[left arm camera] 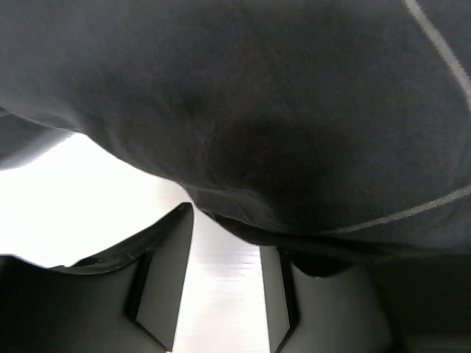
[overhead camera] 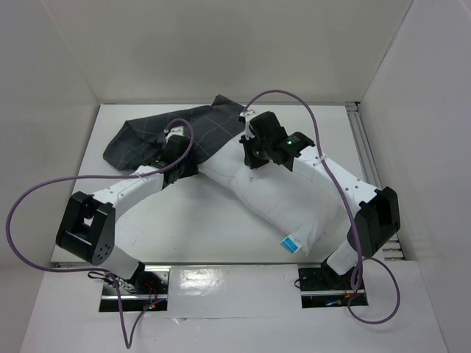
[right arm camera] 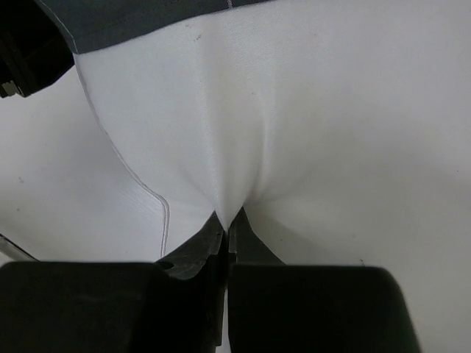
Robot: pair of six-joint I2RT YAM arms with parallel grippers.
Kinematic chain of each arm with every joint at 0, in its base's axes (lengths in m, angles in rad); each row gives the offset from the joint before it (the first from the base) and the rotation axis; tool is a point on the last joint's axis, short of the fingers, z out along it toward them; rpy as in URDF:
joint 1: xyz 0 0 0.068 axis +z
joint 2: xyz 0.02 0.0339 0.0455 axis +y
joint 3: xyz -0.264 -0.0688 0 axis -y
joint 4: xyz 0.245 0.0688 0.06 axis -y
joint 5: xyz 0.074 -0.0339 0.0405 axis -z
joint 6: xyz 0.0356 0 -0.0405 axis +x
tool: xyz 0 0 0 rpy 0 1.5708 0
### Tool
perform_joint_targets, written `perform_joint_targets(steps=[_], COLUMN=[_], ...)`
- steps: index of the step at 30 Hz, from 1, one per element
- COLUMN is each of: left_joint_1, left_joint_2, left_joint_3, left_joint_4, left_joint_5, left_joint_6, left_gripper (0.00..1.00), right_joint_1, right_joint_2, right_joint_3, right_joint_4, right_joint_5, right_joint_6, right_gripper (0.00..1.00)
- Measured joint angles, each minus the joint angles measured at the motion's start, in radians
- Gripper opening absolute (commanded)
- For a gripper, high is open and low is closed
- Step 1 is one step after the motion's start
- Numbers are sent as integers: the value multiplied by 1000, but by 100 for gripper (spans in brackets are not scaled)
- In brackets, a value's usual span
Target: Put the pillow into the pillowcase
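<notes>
The left arm [overhead camera: 129, 187] reaches forward and inward, wrist low; the left jaws stand parted, a clear gap between them. The right arm [overhead camera: 335, 173] bends inward, the right jaws pinched tight on a fold of the pillow [right arm camera: 294, 132] bunching just ahead of their tips

White arms [overhead camera: 129, 187], black joints [overhead camera: 87, 228], purple cables [overhead camera: 276, 91]; right gripper [right arm camera: 227, 223] apparently black.

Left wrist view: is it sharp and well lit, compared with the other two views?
Left wrist view: the pillowcase is too near, dark and blurred, and the white area below is overexposed. Right wrist view: evenly lit, creases in the pillow sharp where the right gripper pinches. Top external view: sharp, soft shadows, glare on the table at its near edge.
</notes>
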Motion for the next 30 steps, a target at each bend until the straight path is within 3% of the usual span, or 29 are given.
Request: perform_joint_targets(steps=[15,16,18,19,30], left_joint_1=[29,31,32,32,-1], left_joint_2=[33,35,35,35,-10], left_joint_3=[-27,-27,-26,-25,-10], left_joint_4=[66,65,64,61,28], left_joint_5=[47,44,34,29,51], left_joint_6=[-137,-141,-152,-158,-159], left_gripper=[34,29,5,0,0], right_joint_1=[-9,-9,-9,-9,-19], right_joint_2=[1,1,1,1,5], right_joint_3=[26,26,26,26,36], right_joint_4=[-17,-18,-18,-19,-18], right_joint_5=[2,2,2,2,4], right_joint_6=[-1,-1,0,0,39], right_gripper=[0,0,0,0,0])
